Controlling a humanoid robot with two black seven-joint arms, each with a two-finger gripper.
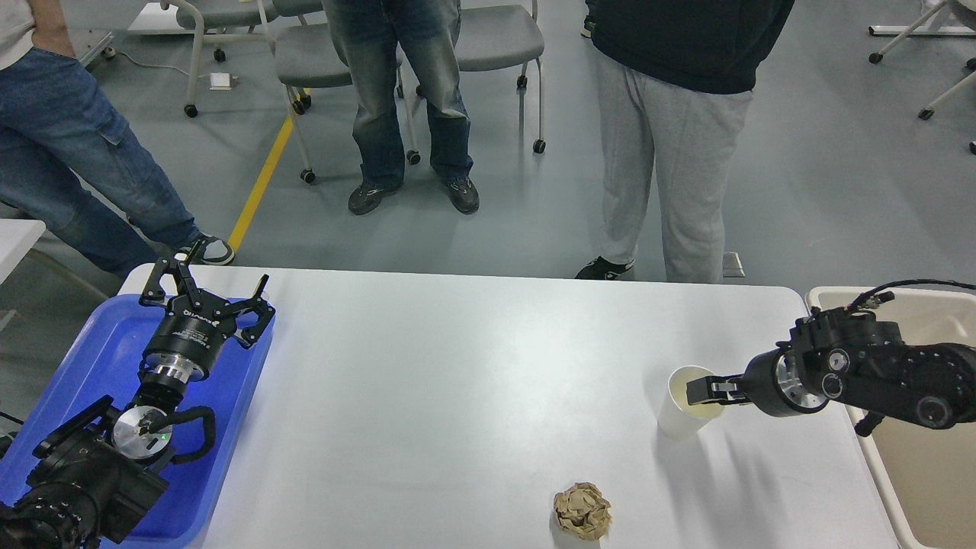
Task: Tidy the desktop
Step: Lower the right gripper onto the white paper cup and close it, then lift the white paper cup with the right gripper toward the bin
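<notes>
The white desktop (457, 381) fills the middle of the head view. A white paper cup (681, 418) stands upright on its right part. A crumpled brown paper ball (582, 512) lies near the front edge. My right gripper (698, 390) comes in from the right and its tip is at the cup's rim, over the opening. Its fingers look like one dark block, so I cannot tell how they stand. My left gripper (207, 296) is open and empty, with its fingers spread above the far end of the blue tray (99, 351).
A beige bin (930, 473) stands off the desktop's right edge, under my right arm. The blue tray overhangs the left edge. Three people stand beyond the far edge, with wheeled chairs behind them.
</notes>
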